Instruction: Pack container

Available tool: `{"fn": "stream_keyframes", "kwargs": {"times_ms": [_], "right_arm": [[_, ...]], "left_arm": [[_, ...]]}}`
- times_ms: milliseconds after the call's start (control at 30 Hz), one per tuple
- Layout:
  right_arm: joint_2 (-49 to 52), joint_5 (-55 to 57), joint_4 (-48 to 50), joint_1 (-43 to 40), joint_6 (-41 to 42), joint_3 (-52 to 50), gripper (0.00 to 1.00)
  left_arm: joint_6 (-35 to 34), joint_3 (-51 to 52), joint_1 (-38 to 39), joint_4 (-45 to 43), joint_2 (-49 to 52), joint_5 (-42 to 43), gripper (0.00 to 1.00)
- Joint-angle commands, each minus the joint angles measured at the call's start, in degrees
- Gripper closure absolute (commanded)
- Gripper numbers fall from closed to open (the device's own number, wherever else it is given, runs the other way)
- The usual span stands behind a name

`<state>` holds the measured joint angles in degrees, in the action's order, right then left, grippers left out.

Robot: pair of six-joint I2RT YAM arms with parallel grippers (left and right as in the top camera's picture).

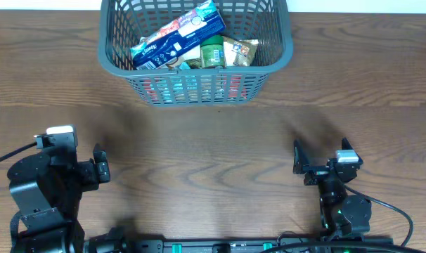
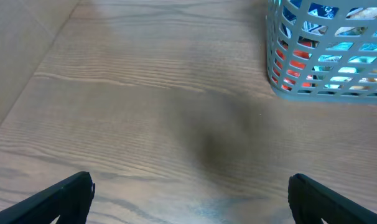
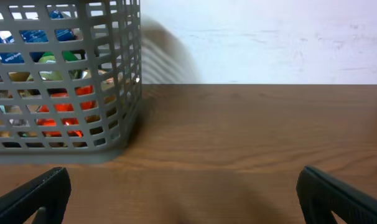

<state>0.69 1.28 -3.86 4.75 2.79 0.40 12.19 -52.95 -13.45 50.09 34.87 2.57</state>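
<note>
The container [image 1: 282,39], a dark grey lattice basket, stands at the table's far middle. It holds a blue packet [image 1: 176,35], a green packet [image 1: 212,52], a tan packet [image 1: 239,50] and other items. It shows at the top right of the left wrist view [image 2: 282,87] and the top left of the right wrist view [image 3: 129,93]. My left gripper [image 1: 99,166] [image 2: 191,199] is open and empty near the front left. My right gripper [image 1: 299,160] [image 3: 182,199] is open and empty near the front right. Both are well short of the container.
Bare wooden tabletop [image 1: 206,154] lies between the grippers and the container. A white wall [image 3: 269,37] stands behind the table's far edge. Cables [image 1: 389,211] trail from the right arm's base.
</note>
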Motion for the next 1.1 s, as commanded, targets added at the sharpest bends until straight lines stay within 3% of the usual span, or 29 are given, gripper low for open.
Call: {"fn": "stream_keyframes", "kwargs": {"times_ms": [0,233,467,600,667,800,1067], "right_arm": [[-0.4,-0.4,-0.3,0.8,0.0,-0.1,0.01],[-0.4,-0.4,-0.3,0.8,0.0,-0.1,0.01],[-0.4,-0.4,-0.3,0.8,0.0,-0.1,0.01],[-0.4,-0.4,-0.3,0.8,0.0,-0.1,0.01],[-0.4,-0.4,-0.3,0.8,0.0,-0.1,0.01],[-0.4,-0.4,-0.3,0.8,0.0,-0.1,0.01],[-0.4,-0.4,-0.3,0.8,0.0,-0.1,0.01]], "left_arm": [[-0.3,0.0,-0.1,0.0,0.0,-0.7,0.02],[-0.3,0.0,0.8,0.2,-1.9,-0.7,0.01],[-0.3,0.6,9.3,7.4,-14.6,2.3,0.01],[-0.5,5.6,13.4,6.4,-23.8,4.9,0.02],[-0.6,10.0,14.8,1.8,-28.2,4.9,0.01],[-0.7,21.5,16.4,-15.4,-34.9,4.9,0.02],[-1.0,42.5,18.6,-53.7,-34.8,2.3,0.01]]}}
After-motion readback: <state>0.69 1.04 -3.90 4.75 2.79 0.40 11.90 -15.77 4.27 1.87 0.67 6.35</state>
